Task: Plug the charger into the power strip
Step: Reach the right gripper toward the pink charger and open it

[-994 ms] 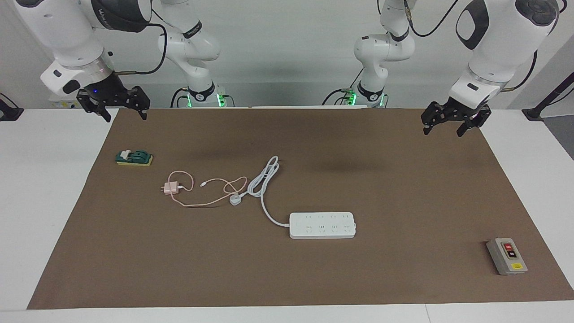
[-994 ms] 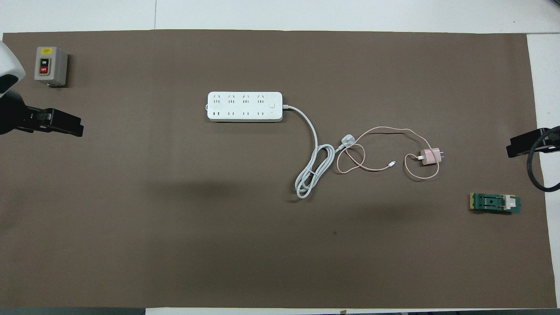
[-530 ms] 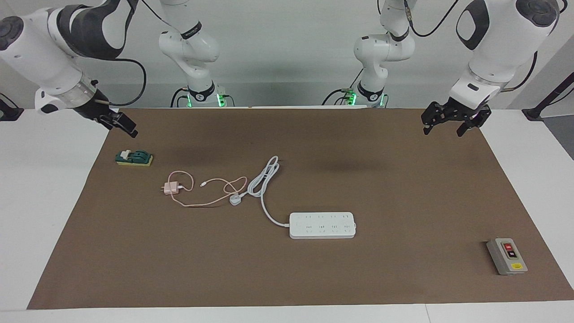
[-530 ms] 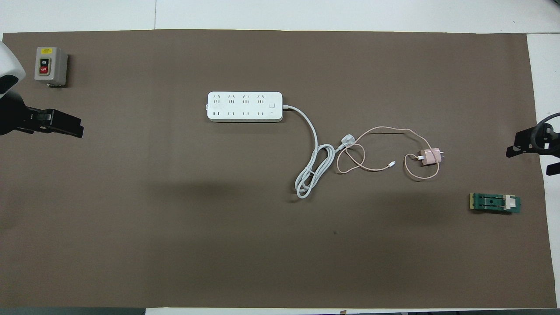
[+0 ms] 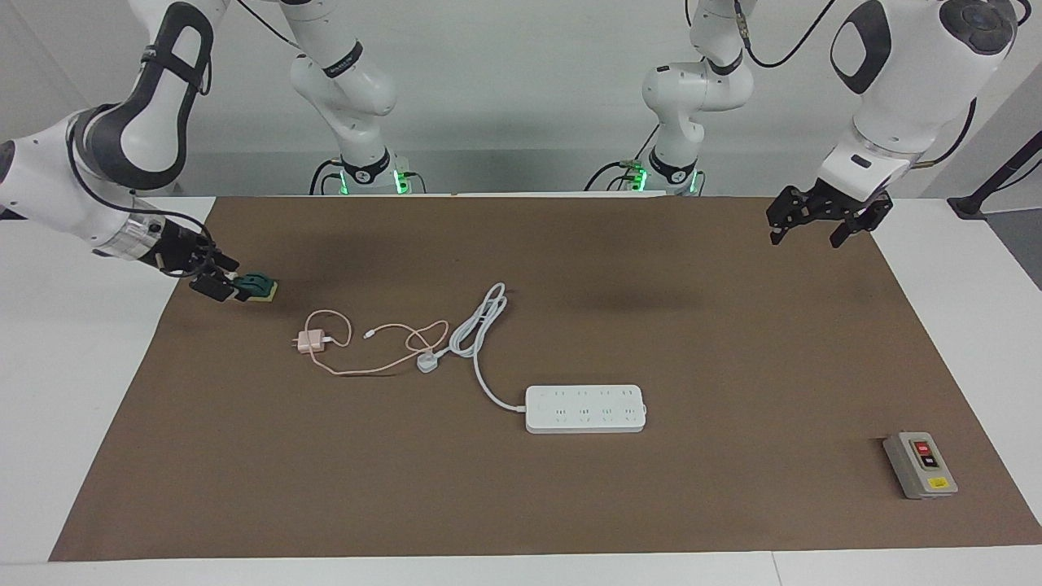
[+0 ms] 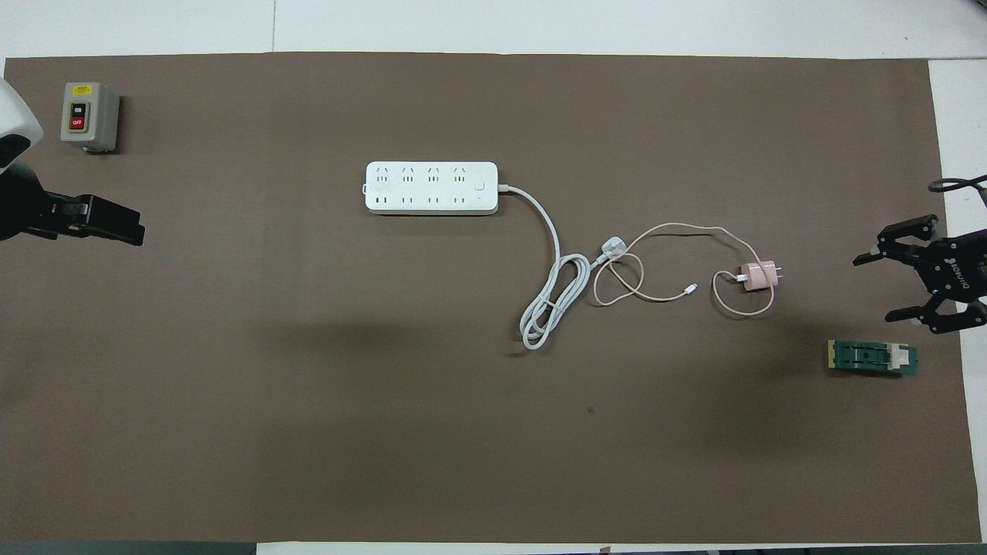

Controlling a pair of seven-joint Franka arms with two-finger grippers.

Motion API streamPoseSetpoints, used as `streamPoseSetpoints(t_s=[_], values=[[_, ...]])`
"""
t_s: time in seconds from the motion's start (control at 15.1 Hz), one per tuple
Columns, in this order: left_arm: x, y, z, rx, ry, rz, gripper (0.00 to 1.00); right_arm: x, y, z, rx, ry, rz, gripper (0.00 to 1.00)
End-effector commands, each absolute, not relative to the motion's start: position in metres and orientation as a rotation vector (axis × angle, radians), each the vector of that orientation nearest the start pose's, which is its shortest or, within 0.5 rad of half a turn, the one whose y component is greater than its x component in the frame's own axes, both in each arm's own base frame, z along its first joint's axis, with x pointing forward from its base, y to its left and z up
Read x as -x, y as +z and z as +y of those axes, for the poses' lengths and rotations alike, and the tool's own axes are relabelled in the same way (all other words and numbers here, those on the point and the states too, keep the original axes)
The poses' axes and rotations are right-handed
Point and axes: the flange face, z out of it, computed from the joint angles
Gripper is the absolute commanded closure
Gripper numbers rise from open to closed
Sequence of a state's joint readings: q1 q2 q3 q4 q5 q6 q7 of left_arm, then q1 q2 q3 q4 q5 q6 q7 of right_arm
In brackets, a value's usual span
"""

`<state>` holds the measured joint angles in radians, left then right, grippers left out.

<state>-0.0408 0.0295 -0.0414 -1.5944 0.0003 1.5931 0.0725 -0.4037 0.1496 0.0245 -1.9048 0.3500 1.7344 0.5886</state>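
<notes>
The charger is a small pale pink cube lying flat on the brown mat, and it also shows in the overhead view. Its thin pink cable loops toward the white plug. The power strip lies flat mid-mat, farther from the robots than the charger, and shows in the overhead view. My right gripper is open and empty. It hangs low over the mat's edge at the right arm's end, well apart from the charger. My left gripper is open and empty, waiting over the mat's edge at the left arm's end.
The strip's thick white cord coils between strip and charger and ends in a white three-pin plug. A green and yellow block lies beside my right gripper. A grey box with red and black buttons stands at the left arm's end.
My right arm has swung down and turned, bringing its gripper from the mat's corner near the robots to beside the green block. The left gripper has barely moved. Charger and strip are unmoved.
</notes>
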Motion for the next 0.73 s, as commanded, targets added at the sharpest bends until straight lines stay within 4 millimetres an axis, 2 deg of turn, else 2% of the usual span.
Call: streamPoseSetpoints(t_s=[0.0, 0.13, 0.2, 0.46, 0.66], values=[[-0.557, 0.599, -0.043, 3.147, 0.068, 0.231, 0.00, -0.529, 0.377, -0.174, 2.291, 0.558, 1.578, 0.07], [-0.557, 0.599, -0.044, 3.147, 0.068, 0.234, 0.00, -0.533, 0.335, -0.180, 2.218, 0.649, 1.608, 0.00], [-0.557, 0.599, -0.045, 3.146, 0.068, 0.236, 0.00, -0.534, 0.320, -0.183, 2.206, 0.668, 1.622, 0.00], [-0.557, 0.599, -0.043, 3.147, 0.068, 0.231, 0.00, -0.541, 0.304, -0.179, 2.150, 0.689, 1.660, 0.00], [-0.557, 0.599, -0.044, 3.147, 0.068, 0.234, 0.00, -0.552, 0.285, -0.183, 2.133, 0.712, 1.664, 0.00]])
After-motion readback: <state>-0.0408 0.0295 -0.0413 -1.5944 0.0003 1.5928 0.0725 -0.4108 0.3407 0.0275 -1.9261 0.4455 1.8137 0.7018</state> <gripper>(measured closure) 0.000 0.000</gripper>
